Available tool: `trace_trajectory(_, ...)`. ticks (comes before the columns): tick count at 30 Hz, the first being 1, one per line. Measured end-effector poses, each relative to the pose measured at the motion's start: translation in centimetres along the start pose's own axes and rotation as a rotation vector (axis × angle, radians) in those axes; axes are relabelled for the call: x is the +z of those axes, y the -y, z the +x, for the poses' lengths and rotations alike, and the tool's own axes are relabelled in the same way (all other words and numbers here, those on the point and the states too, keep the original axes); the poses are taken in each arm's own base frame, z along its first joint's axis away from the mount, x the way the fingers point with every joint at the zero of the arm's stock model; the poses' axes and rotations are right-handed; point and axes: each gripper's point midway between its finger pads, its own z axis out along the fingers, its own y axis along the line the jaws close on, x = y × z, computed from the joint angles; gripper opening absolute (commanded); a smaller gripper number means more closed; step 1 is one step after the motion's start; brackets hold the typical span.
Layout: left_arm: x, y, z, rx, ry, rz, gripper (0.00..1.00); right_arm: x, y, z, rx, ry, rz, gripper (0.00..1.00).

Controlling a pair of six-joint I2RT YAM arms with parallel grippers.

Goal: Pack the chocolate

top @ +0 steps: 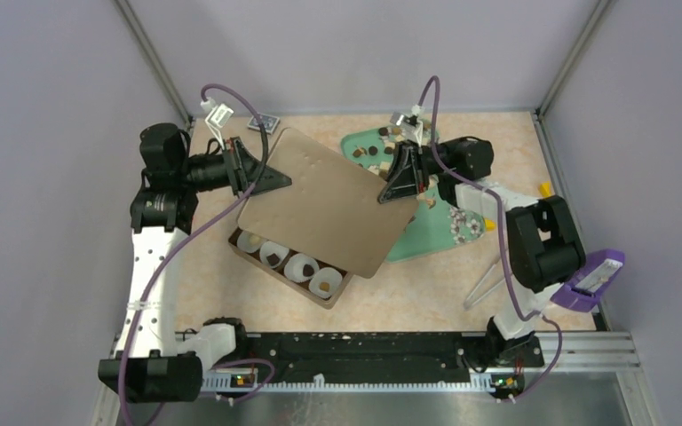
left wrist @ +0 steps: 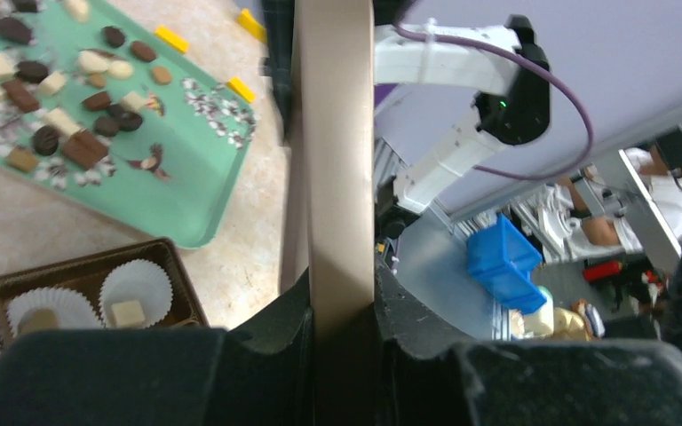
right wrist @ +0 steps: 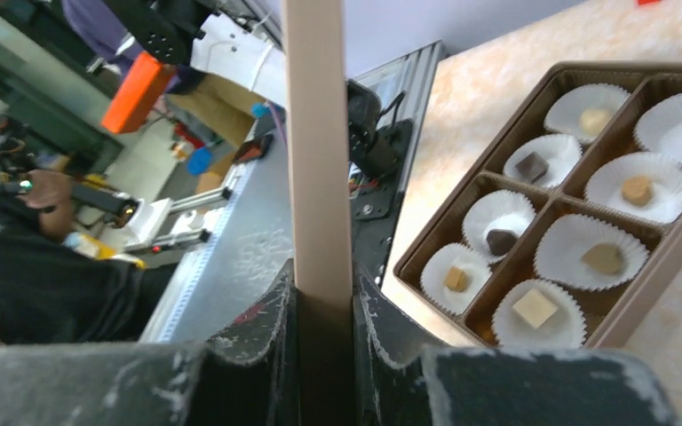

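A flat brown box lid hangs tilted over the brown box, hiding its far part. My left gripper is shut on the lid's left edge, and my right gripper is shut on its right edge. In the left wrist view the lid stands edge-on between my jaws. In the right wrist view the lid is likewise clamped in my gripper. The box holds white paper cups, each with one chocolate. Loose chocolate lies on the green tray.
The green tray lies right of the box, partly under the lid. Small yellow blocks lie beside it. A purple device sits at the table's right edge and a small dark card at the back. Grey walls enclose the table.
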Motion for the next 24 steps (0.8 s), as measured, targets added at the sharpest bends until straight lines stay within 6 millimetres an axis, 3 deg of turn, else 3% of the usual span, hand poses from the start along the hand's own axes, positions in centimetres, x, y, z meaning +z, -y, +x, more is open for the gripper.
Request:
trace_trajectory(2,-0.1,-0.9,-0.3,-0.025,0.012,-0.026,0.0,0.1,-0.5,-0.2,-0.051,-0.001,-0.002,0.0)
trace_trajectory(3,-0.1,-1.2,-0.4,-0.02,0.013,-0.029,0.07,0.0,-0.7,-0.2,-0.042,-0.001,-0.002,0.0)
trace_trajectory(7,0.0,-1.7,-0.5,-0.012,0.018,-0.054,0.71,0.0,-0.8,-0.2,-0.008,0.0,-0.001,0.0)
trace_trajectory(10,0.1,-2.8,-0.8,-0.003,0.034,-0.126,0.96,0.2,-0.6,-0.2,0.057,-0.002,-0.006,0.0)
trace_trajectory(17,-1.6,-7.0,-2.9,-0.025,0.125,-0.458,0.99,0.6,2.1,-0.1,0.249,0.053,-0.009,0.0)
trace_trajectory(20,-3.9,-8.4,-4.6,-0.036,0.208,-0.673,0.99,0.8,2.6,-0.4,0.292,0.083,-0.01,0.0)
trace_trajectory(24,-9.0,-9.2,-7.2,-0.036,0.368,-0.996,0.99,1.2,3.9,-0.6,0.372,0.125,-0.016,0.0)
